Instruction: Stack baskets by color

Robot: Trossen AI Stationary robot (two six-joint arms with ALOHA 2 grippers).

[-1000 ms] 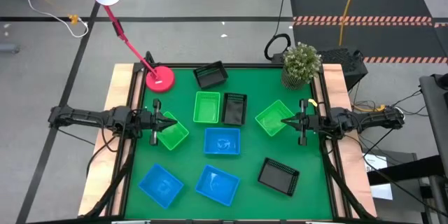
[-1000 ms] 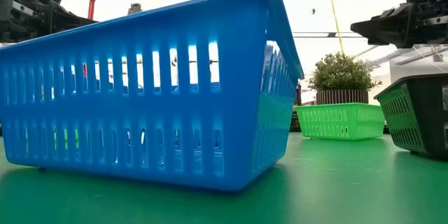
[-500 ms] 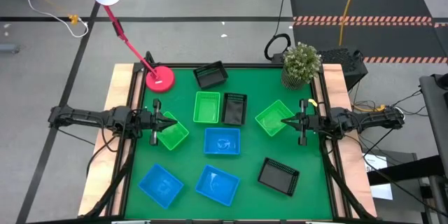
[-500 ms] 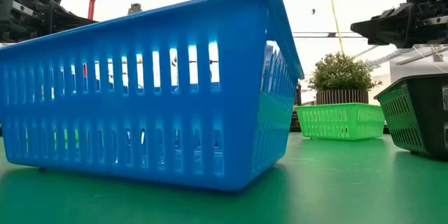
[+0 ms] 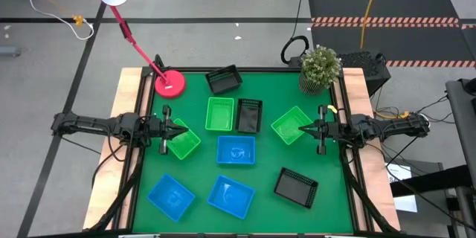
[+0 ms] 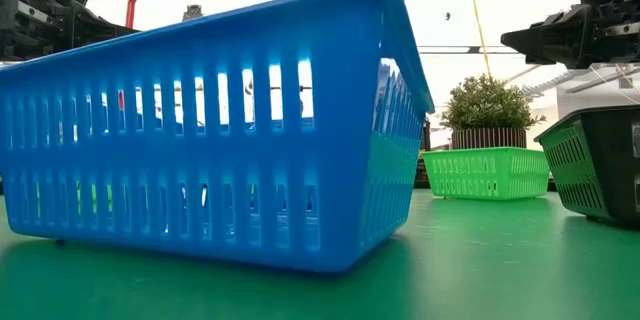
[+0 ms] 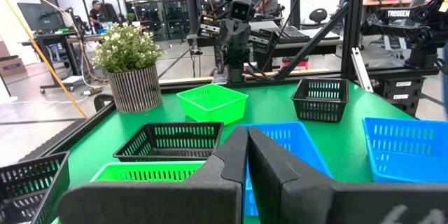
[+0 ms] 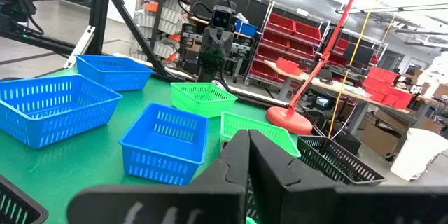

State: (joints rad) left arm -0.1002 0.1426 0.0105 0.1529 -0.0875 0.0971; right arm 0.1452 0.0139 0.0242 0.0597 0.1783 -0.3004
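Baskets lie unstacked at frame centre; both tools, left tool (image 5: 177, 130) and right tool (image 5: 305, 129), are closed and empty, so a descent without opening would shove the green basket (image 5: 183, 143) across the table (image 5: 264, 89).

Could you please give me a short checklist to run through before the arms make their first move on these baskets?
1. Left gripper shut and empty, over a green slotted plastic basket: ok.
2. Right gripper shut and empty, over another green basket: ok.
3. All nine baskets separate, none stacked: ok.
4. Three blue baskets in reach, for example the middle one: ok.
5. Pink desk lamp away from both arms: ok.
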